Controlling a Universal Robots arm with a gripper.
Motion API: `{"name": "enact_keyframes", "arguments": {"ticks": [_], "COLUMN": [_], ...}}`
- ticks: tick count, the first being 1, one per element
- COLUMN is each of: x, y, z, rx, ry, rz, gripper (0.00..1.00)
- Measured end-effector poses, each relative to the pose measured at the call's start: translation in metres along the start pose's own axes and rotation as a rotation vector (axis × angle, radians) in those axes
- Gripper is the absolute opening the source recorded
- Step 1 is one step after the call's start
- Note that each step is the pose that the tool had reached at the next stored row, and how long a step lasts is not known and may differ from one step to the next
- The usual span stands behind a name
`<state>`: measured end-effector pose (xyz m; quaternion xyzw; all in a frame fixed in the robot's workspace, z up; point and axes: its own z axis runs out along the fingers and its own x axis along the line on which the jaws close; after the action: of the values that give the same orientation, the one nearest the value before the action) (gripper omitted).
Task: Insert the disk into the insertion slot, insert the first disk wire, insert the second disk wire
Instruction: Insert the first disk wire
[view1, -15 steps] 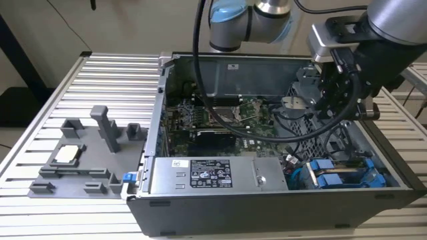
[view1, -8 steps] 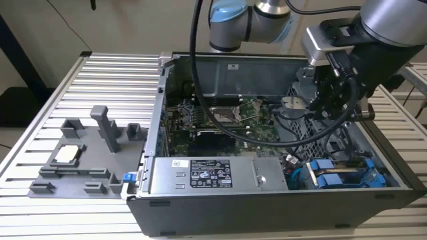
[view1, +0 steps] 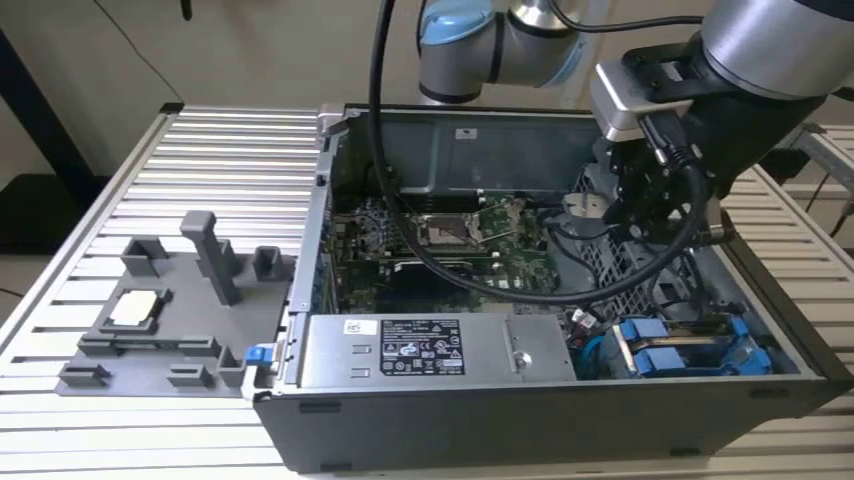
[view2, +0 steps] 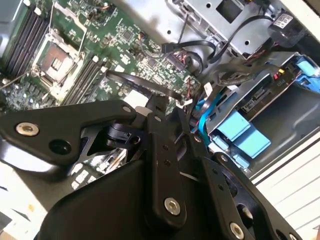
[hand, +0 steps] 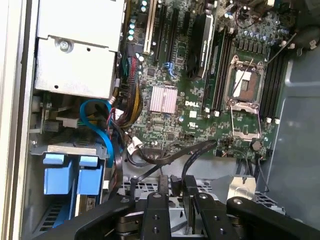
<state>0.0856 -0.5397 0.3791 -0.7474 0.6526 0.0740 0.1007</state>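
Sitting in the near corner of the open computer case (view1: 534, 420), at the exterior view's right, the disk (view1: 674, 352) already lies in the insertion slot (hand: 65, 149). Its blue caddy tabs show at the mouth, within reach for cabling. Just beyond, the gripper (hand: 175, 182) hangs low over the grey grid beside the motherboard. Its fingers are drawn almost together and, by the look of it, pinch a black wire (view2: 135, 82) close to its end, likely so the plug can be steered. Behind it the arm rises out of the case.
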Motion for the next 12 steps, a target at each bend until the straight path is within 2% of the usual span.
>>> {"name": "enact_keyframes", "arguments": {"ticks": [12], "x": [0.0002], "y": [0.0020], "z": [0.0017], "rx": [0.0028], "ry": [0.0009], "rz": [0.005], "gripper": [0.27]}}
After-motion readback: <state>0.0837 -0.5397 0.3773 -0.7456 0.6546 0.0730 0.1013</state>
